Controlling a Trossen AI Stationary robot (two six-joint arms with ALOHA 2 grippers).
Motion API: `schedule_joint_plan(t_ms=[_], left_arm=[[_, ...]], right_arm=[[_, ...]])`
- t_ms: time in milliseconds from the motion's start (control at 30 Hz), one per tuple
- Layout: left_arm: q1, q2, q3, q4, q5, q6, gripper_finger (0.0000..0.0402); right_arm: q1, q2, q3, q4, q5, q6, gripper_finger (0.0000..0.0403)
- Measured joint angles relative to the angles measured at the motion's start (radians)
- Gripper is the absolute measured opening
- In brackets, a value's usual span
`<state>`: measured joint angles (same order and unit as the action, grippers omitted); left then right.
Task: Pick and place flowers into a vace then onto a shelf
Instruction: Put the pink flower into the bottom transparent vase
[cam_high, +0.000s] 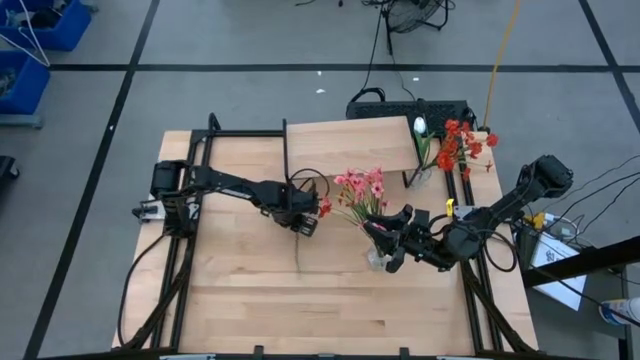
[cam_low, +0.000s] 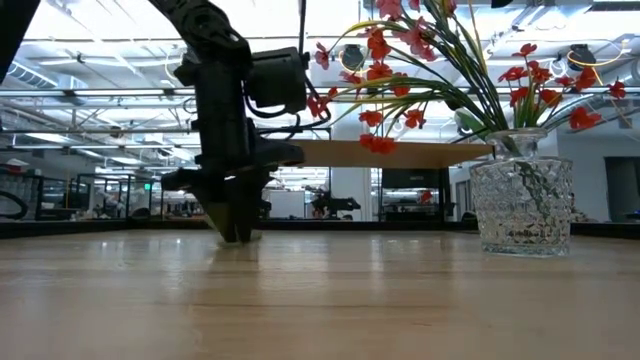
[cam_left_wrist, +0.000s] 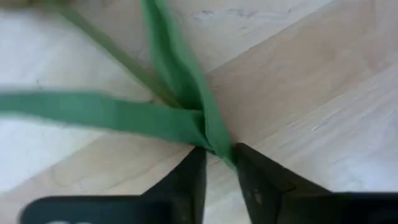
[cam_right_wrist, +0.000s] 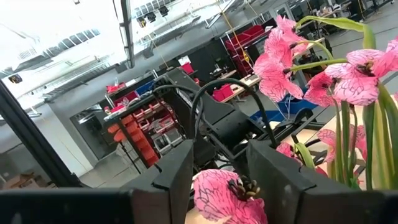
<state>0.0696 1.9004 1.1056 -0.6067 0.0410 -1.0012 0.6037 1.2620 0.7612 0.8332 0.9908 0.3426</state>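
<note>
Left gripper (cam_high: 303, 222) down at the table (cam_high: 250, 300), left of the glass vase (cam_high: 379, 257), fingers (cam_left_wrist: 186, 183) closing around a leafy green stem (cam_left_wrist: 211, 140) lying on the wood; not yet clear whether fully clamped. Right gripper (cam_high: 400, 240) above the same vase, fingers (cam_right_wrist: 273, 180) parted on either side of a pink bloom, grip impossible to judge. Pink flowers (cam_high: 362, 188) standing in that vase. Behind the vase, shelf (cam_high: 350, 145); at its right end, a second vase (cam_high: 420, 176) with red flowers (cam_high: 462, 145) and a white bud (cam_high: 420, 125).
</note>
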Motion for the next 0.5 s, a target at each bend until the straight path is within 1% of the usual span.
schedule_joint_plan(t_ms=[133, 167, 267, 367, 500], left_arm=[[-0.009, -0.035, 0.000, -0.045, 0.008, 0.116, 0.0022], [-0.012, -0.046, -0.001, -0.055, 0.014, 0.140, 0.0013], [-0.031, -0.078, -0.005, -0.093, 0.029, 0.212, 0.0010], [-0.057, -0.135, -0.007, -0.127, 0.044, 0.243, 0.0004], [-0.093, -0.232, -0.010, -0.158, 0.009, 0.269, 0.0003]], right_arm=[[0.000, 0.000, 0.000, 0.000, 0.001, 0.012, 0.0144], [0.000, 0.000, 0.000, 0.000, 0.003, 0.012, 0.0144], [-0.006, 0.000, 0.000, 0.000, 0.005, 0.016, 0.0144], [-0.008, 0.000, 0.000, 0.000, 0.005, 0.038, 0.0144], [-0.008, 0.000, 0.000, -0.001, 0.007, 0.064, 0.0144]])
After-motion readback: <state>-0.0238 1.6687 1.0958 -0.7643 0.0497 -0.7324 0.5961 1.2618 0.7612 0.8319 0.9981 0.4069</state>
